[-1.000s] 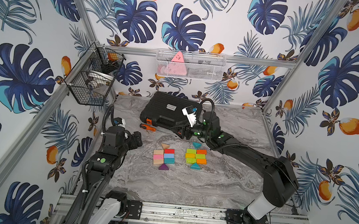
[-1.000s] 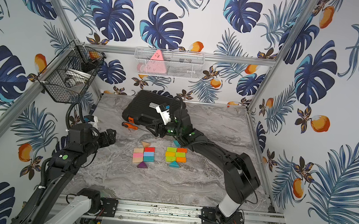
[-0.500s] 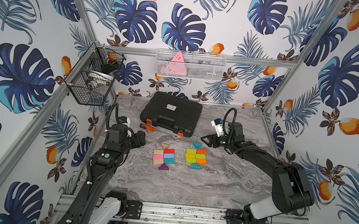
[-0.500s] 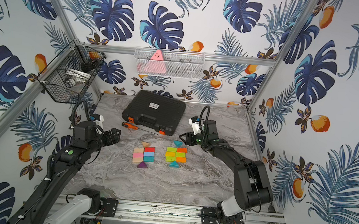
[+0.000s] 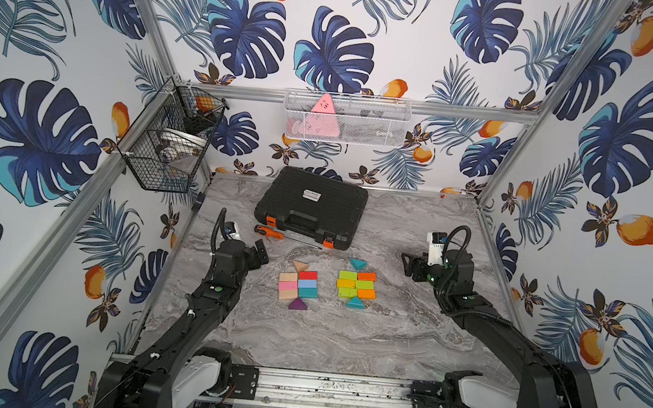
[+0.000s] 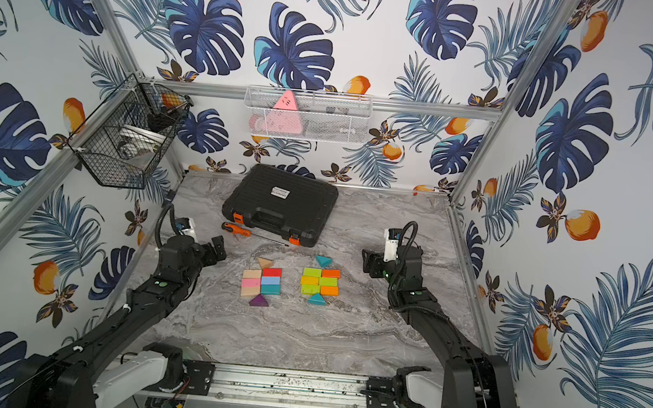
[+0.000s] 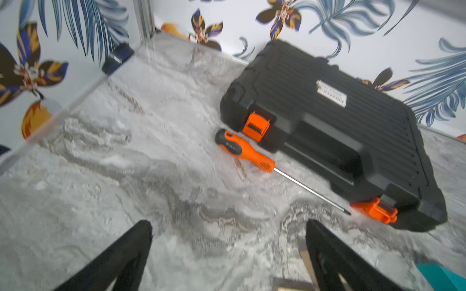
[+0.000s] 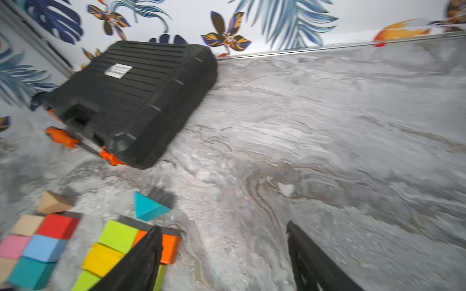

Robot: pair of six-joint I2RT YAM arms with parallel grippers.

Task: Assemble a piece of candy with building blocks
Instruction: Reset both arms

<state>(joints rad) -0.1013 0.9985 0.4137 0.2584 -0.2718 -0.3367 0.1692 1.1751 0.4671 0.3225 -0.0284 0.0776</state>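
Pulled back from over the black tool case (image 5: 312,206), the right arm (image 5: 507,334) is still moving at its own side, right gripper (image 5: 407,264) spread wide, empty; the left gripper (image 5: 259,251) gapes empty too. Between them lie the building blocks (image 5: 307,284), two candy shapes (long axes running away from the rail (image 5: 333,389)). A teal wedge (image 5: 357,263), just off the green-orange group's (image 5: 356,284) far end, sits inboard of the right gripper, nearer that arm.

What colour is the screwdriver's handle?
The screwdriver's handle is orange with a black butt end; the left wrist view shows it best.
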